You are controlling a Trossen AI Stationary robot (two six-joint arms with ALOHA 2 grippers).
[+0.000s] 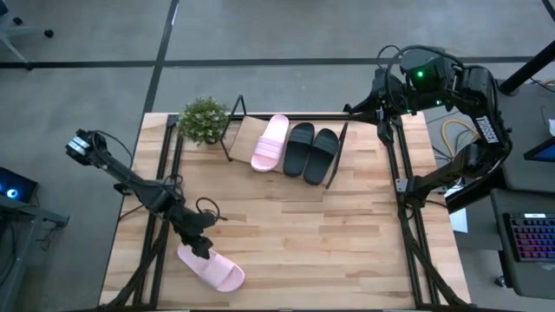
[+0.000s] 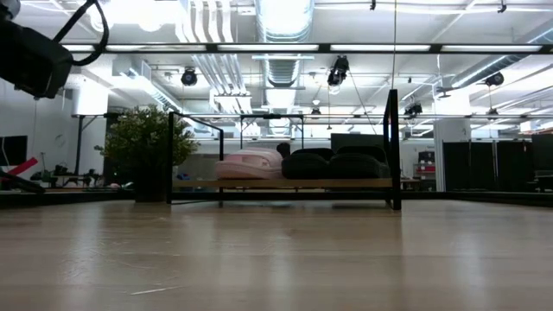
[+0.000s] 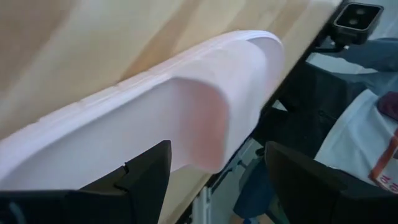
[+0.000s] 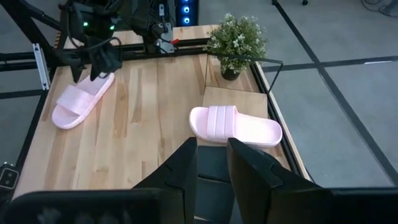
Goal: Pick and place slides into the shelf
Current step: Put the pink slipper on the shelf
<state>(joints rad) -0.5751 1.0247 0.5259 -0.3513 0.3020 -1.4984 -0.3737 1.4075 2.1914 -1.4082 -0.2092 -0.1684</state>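
Note:
One pale pink slide (image 1: pixel 212 269) lies flat on the table near its near left corner, also seen in the left wrist view (image 3: pixel 186 118) and the right wrist view (image 4: pixel 81 99). My left gripper (image 1: pixel 201 249) (image 3: pixel 214 165) is open and low over one end of it, with the slide's rim between its fingers. The shelf (image 1: pixel 245 130) (image 2: pixel 285 183) at the far edge holds the other pink slide (image 1: pixel 270 143) (image 4: pixel 233 126) and two black slides (image 1: pixel 310 152) (image 2: pixel 333 164) side by side on its board. My right gripper (image 1: pixel 354 110) (image 4: pixel 211 155) hovers above the shelf's right end, holding nothing, with a narrow gap between its fingers. My left gripper comes at the pink slide's end (image 3: pixel 205 143) from above, slanting, with one finger (image 3: pixel 146 174) over the sole side and the other (image 3: pixel 298 180) beyond the rim. Whether either finger touches the slide, I cannot tell.
A small potted plant (image 1: pixel 205 120) (image 4: pixel 236 37) stands at the shelf's left end. Black frame rails (image 1: pixel 403 182) run along the table's left and right sides. Bare wood (image 1: pixel 303 234) lies between the shelf and the near edge.

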